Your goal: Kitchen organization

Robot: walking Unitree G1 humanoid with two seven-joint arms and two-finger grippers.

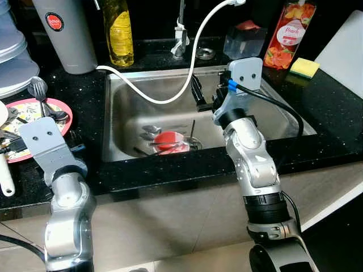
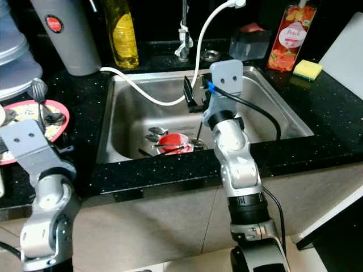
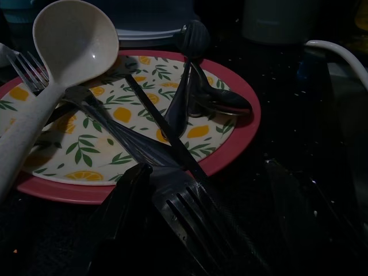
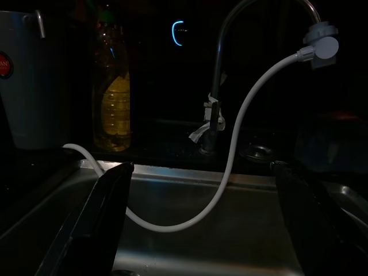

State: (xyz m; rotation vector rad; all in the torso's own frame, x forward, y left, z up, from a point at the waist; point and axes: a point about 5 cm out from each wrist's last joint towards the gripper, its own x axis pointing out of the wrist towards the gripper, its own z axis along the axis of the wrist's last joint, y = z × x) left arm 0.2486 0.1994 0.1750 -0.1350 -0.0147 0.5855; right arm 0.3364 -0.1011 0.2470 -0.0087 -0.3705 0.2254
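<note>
1. Yellow oil bottle, upright on the black counter behind the sink.
2. Grey canister, just beside it.
3. Peach-labelled bottle, upright at the back.
4. Yellow sponge, near that bottle.

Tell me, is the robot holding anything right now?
No. The left gripper is open beside the lemon-patterned plate, over a fork it has not gripped. The right gripper hangs open over the sink.

Stacked plates cut by frame edge; sink cutlery too small to ID.
</note>
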